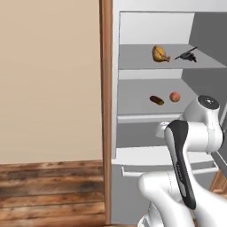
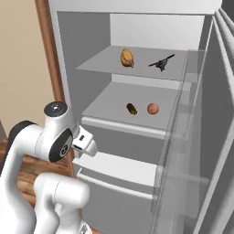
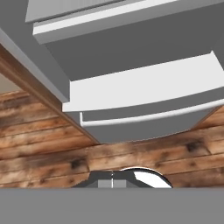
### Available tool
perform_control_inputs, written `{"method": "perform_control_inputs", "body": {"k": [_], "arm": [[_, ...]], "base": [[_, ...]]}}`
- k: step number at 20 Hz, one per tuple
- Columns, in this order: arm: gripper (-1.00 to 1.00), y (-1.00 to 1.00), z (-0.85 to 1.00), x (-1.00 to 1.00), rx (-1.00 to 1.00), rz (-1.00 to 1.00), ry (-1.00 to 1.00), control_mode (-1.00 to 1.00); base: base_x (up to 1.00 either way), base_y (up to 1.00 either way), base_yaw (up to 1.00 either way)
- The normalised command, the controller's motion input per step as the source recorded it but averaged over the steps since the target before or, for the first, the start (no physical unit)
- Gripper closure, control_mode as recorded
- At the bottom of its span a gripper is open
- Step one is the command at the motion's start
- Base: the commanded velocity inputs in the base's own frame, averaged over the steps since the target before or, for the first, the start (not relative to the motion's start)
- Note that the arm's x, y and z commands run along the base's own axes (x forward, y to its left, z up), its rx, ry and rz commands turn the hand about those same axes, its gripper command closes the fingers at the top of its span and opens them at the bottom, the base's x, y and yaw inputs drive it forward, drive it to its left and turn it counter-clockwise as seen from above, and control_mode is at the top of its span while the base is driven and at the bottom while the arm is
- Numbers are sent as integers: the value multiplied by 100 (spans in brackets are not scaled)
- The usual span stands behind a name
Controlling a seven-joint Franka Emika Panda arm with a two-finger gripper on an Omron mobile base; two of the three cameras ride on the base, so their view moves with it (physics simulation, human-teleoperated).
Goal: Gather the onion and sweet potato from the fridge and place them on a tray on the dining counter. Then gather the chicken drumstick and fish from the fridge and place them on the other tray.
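Note:
The fridge (image 1: 116,88) stands open in front of me, with a white interior and grey shelves. On its upper shelf lie the golden-brown chicken drumstick (image 1: 160,54) (image 2: 127,58) and, to its right, the dark fish (image 1: 187,55) (image 2: 161,63). One shelf down, the dark brown sweet potato (image 1: 156,100) (image 2: 131,109) lies left of the round orange onion (image 1: 174,96) (image 2: 153,108). My gripper (image 3: 112,180) is shut and holds nothing. It hangs low in front of the fridge, below the onion's shelf, and points down at the bottom drawers (image 3: 140,109). The tray and dining counter are out of view.
The fridge's open door (image 2: 215,137) with its clear bins stands along the right. A wood-brown frame post (image 1: 106,111) borders the fridge on the left, beside a beige wall (image 1: 48,80). Wooden planks (image 3: 39,140) run below.

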Motion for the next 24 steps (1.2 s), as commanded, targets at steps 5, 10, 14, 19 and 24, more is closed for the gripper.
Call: {"method": "perform_control_inputs", "body": {"k": [5, 10, 14, 19, 24], "arm": [[100, 0, 0, 0, 0, 0, 0, 100], [100, 0, 0, 0, 0, 0, 0, 100], [100, 0, 0, 0, 0, 0, 0, 100], [100, 0, 0, 0, 0, 0, 0, 100], [100, 0, 0, 0, 0, 0, 0, 100]], "base": [[26, -38, 6], [28, -43, 4], [20, -44, 1], [18, -35, 0], [11, -11, -1]]}}
